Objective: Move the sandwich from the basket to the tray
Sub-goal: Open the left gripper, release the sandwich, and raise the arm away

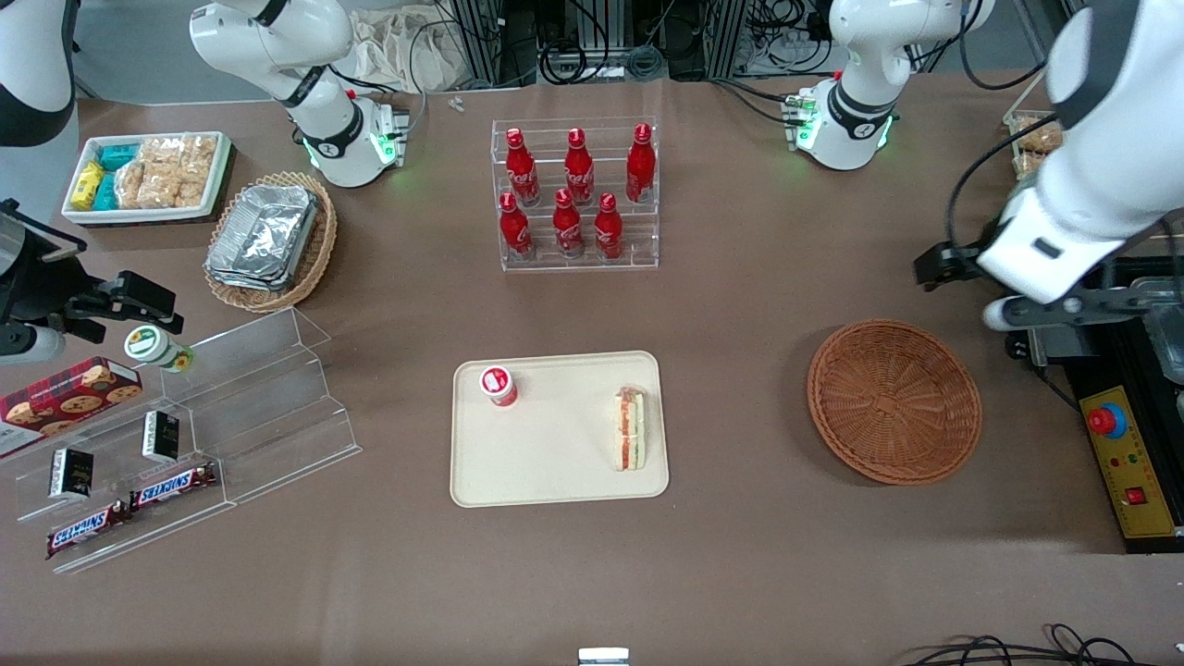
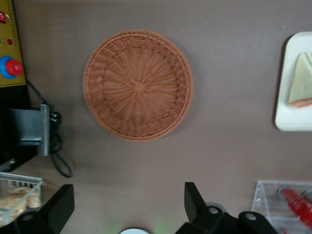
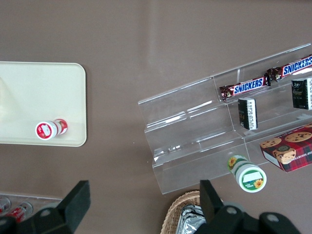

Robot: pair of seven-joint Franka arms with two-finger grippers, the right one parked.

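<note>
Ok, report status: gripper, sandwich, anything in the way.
Gripper open, high above table beside basket. Basket empty. Sandwich on tray, near small red-capped cup. Nothing in the way.

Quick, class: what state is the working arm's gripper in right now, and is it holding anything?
Gripper: jaws open, holding nothing, raised above the table near the empty basket; the sandwich lies on the tray.

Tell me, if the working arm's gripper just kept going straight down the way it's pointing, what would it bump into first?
Probably bare table. The gripper, fingers open, points down from high up, beside the empty basket. Depth is hard to judge, so it might clip the basket's rim instead.
</note>
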